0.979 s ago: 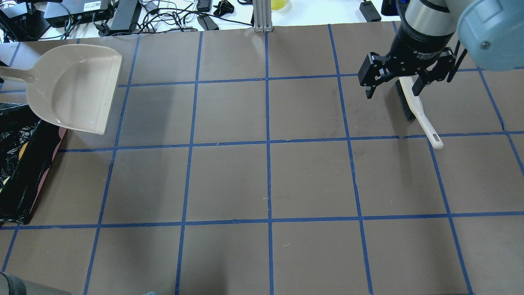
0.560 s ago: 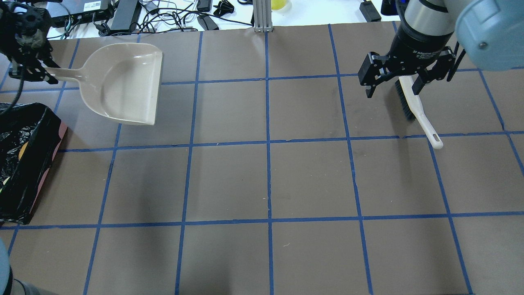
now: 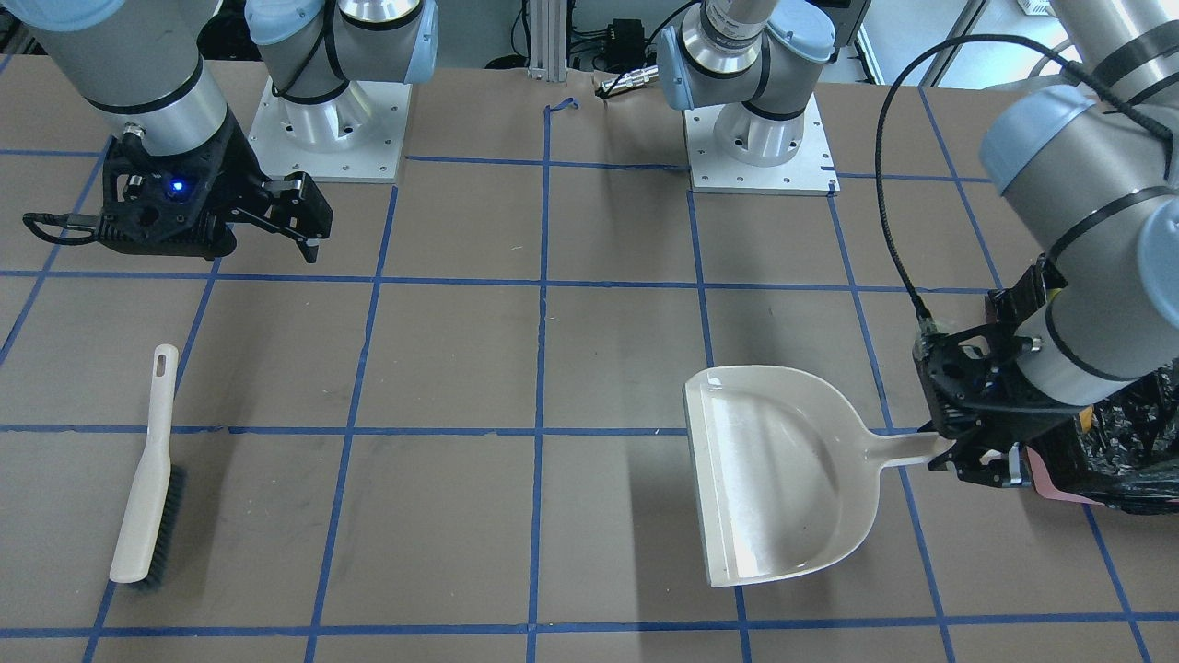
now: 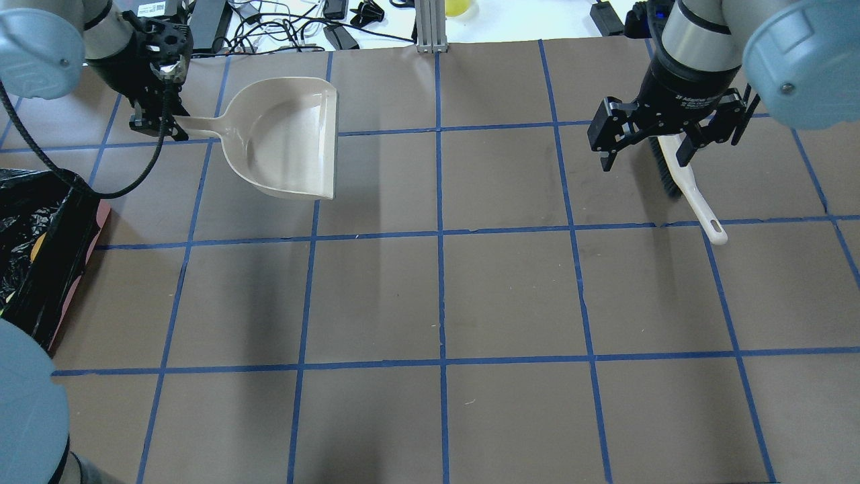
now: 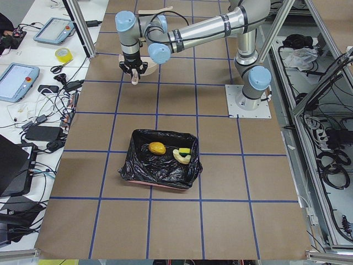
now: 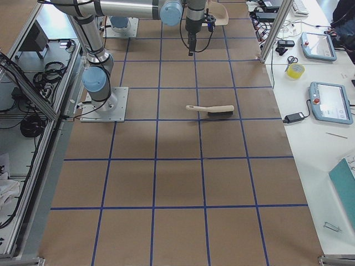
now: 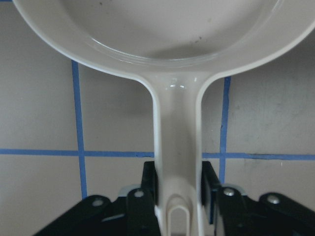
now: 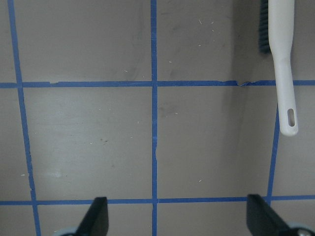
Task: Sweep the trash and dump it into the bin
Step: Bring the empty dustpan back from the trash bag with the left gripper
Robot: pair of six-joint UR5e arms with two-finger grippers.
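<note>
The trash lies inside the bin [image 5: 131, 165]: a tan-orange lump [image 5: 157, 148], a yellow wedge [image 5: 185, 150] and a beige crust [image 5: 180, 159]. The black-bagged bin also shows at the left edge of the overhead view [image 4: 64, 269]. My left gripper [image 4: 161, 124] is shut on the handle of the cream dustpan [image 4: 289, 141], which is empty and held near the table's far left. The left wrist view shows the fingers [image 7: 147, 191] clamped on the handle. My right gripper [image 4: 643, 156] is open and empty, hovering to one side of the white brush [image 4: 689, 185].
The brush [image 3: 147, 479] lies flat on the brown, blue-taped table at the far right. Cables and devices [image 4: 201, 27] line the table's far edge. Both arm bases [image 3: 327, 129] stand at the robot's side.
My left arm has carried the dustpan to the right, away from over the bin and along the table's far side. My right gripper has barely moved and stays open.
</note>
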